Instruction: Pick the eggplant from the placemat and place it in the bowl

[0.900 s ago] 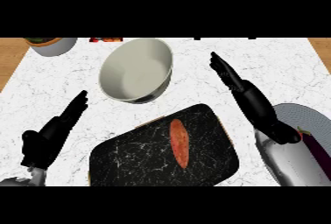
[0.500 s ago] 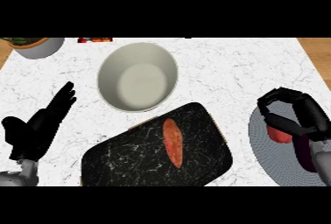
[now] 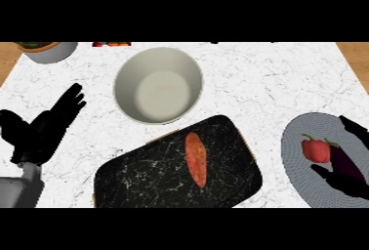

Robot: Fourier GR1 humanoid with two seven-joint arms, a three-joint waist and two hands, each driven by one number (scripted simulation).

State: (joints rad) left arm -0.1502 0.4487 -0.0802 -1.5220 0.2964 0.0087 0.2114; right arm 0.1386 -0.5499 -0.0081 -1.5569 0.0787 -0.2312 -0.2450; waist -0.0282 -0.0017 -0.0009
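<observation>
Purple eggplant (image 3: 346,166) by right hand (image 3: 344,181)

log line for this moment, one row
left hand open, resting left | right hand at eggplant, grip unclear | eggplant on grey plate beside red pepper | bowl empty | black cutting board holds orange vegetable

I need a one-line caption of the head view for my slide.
Right hand at eggplant beside red pepper on grey placemat; bowl empty.
</observation>
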